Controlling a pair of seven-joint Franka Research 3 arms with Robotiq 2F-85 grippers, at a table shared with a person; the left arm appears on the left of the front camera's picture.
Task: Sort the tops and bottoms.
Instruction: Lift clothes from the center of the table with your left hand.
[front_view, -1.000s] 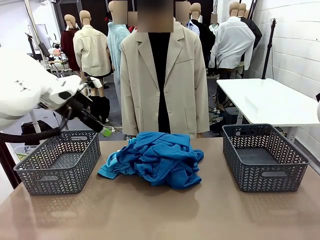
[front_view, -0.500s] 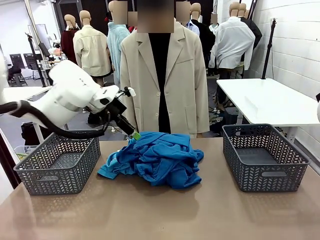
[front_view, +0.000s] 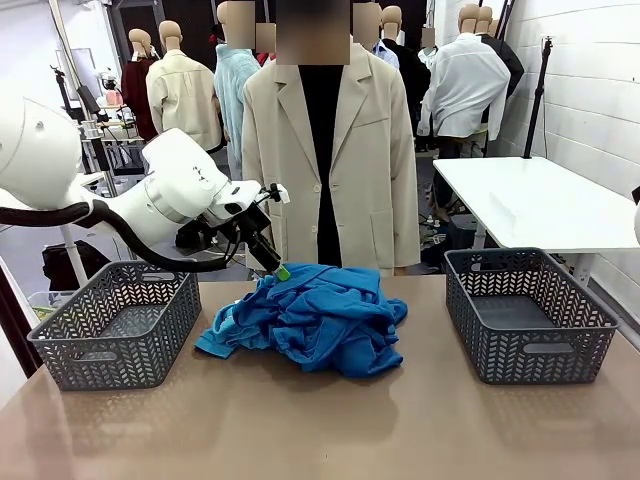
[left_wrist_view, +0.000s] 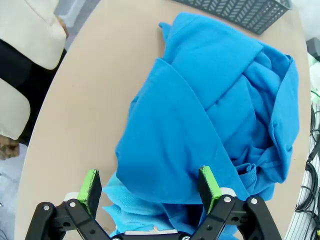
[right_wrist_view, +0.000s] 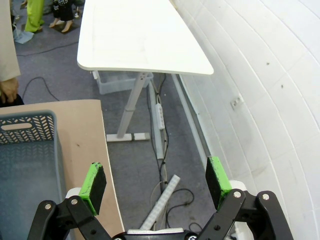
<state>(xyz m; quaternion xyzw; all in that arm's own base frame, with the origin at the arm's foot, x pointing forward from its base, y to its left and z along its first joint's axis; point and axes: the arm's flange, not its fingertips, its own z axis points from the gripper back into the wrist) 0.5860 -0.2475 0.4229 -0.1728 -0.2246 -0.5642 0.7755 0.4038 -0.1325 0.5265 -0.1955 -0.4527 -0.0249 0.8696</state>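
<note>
Approach step: left gripper (front_view: 283, 270), jaws spread wide and empty, poised over the crumpled heap of soft blue shirts (front_view: 310, 315); next, lower and pinch one layer; right gripper (right_wrist_view: 155, 182) likewise spread, empty.

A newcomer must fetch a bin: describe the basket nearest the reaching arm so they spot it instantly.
On the tan table, two dark grey lattice baskets flank a heap of blue tops. Take the left basket, at the robot's left end, just below the white arm whose open left gripper reaches the heap; the right basket, its twin, sits by the white side table.
</note>
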